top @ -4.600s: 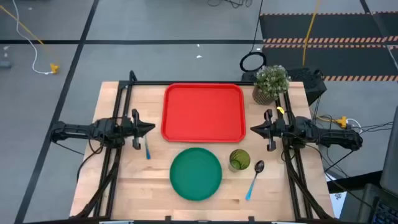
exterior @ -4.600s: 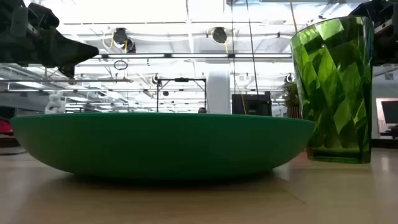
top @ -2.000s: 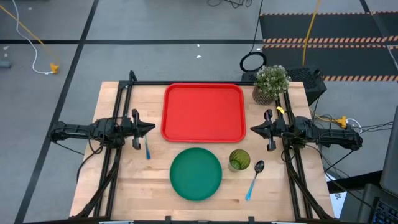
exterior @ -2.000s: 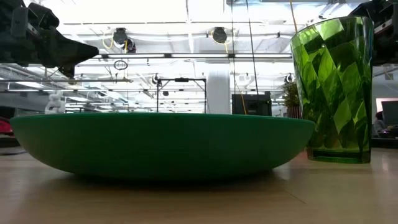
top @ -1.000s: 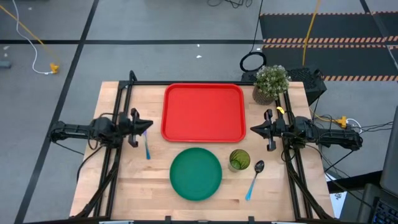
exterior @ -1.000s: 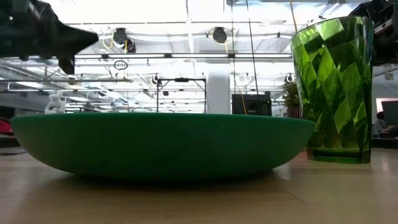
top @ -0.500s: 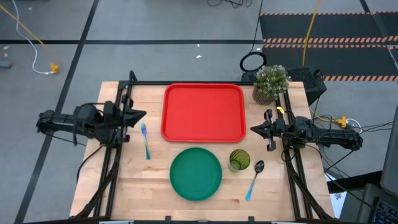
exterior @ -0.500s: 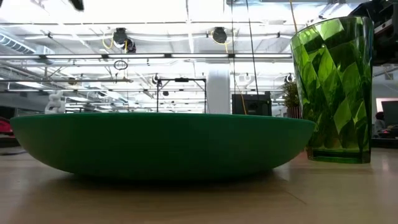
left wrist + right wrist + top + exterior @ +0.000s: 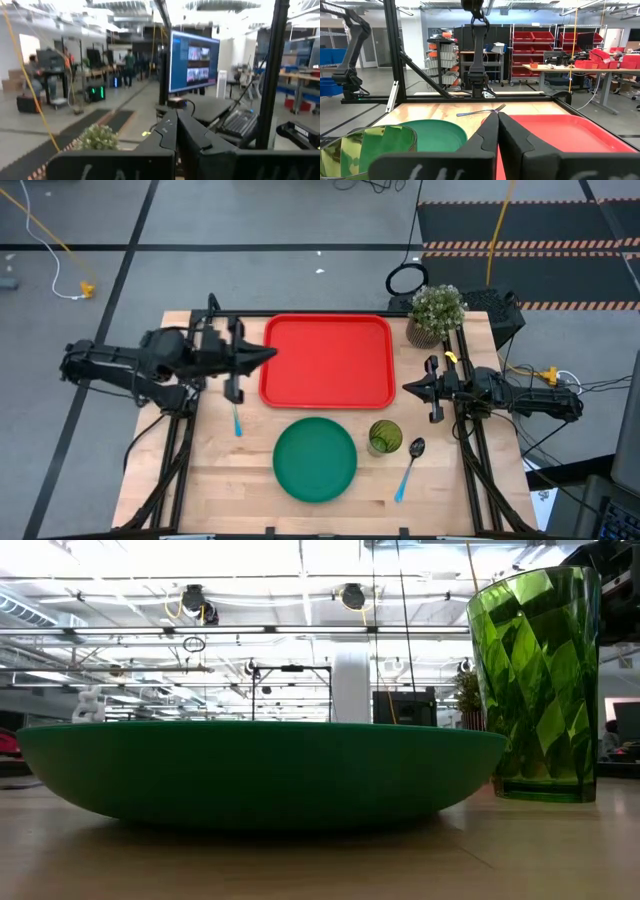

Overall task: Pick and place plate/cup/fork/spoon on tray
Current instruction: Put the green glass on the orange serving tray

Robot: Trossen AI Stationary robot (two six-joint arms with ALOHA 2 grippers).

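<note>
High view: closed left pincer [image 9: 268, 356] over tray [image 9: 330, 395] edge, potted plant [image 9: 436, 311] beyond, right pincer [image 9: 408, 389] closed.

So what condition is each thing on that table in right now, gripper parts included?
tray: empty, flat on the table.
plate: on the table, nothing on it.
cup: upright, beside the plate.
fork: lying on the table, left of the tray.
spoon: lying right of the cup.
left gripper: shut, empty, at the tray's left edge.
right gripper: shut, empty, waiting right of the tray.
</note>
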